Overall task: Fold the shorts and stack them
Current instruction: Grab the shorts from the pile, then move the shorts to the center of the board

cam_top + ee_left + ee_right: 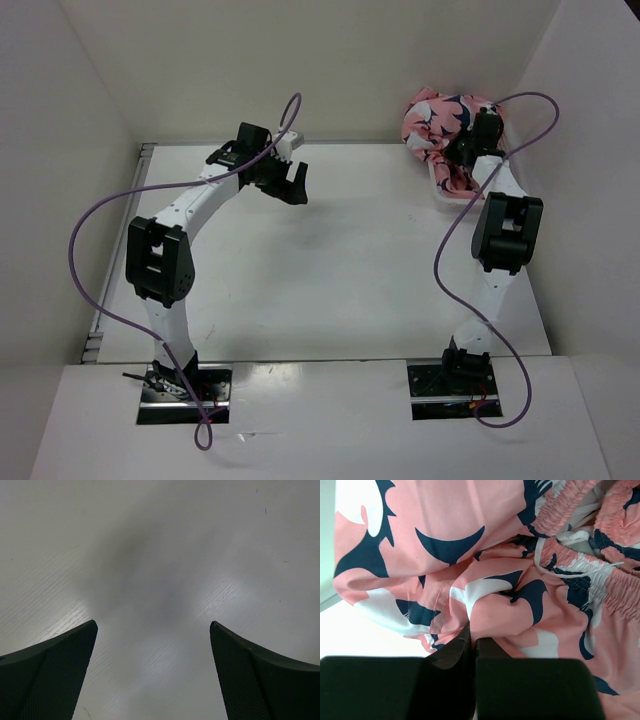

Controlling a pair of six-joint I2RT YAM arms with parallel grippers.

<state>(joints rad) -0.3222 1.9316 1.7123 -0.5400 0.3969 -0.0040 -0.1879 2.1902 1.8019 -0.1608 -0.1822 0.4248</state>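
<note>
1 arm was nearer: right tool [472, 636] clenched a fold of the shorts [520, 580] at far right. Left tool [153, 623] hung released, well apart.

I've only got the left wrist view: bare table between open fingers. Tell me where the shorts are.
Observer: The shorts lie bunched at the far right corner of the table.
Operator: Report the right side.
Observer: The right fingers are shut, their tips pinching a fold of the fabric.
Operator: Say whether the waistband shows.
Observer: Yes, the gathered waistband faces the right wrist camera, with a white drawstring loose across it.
</note>
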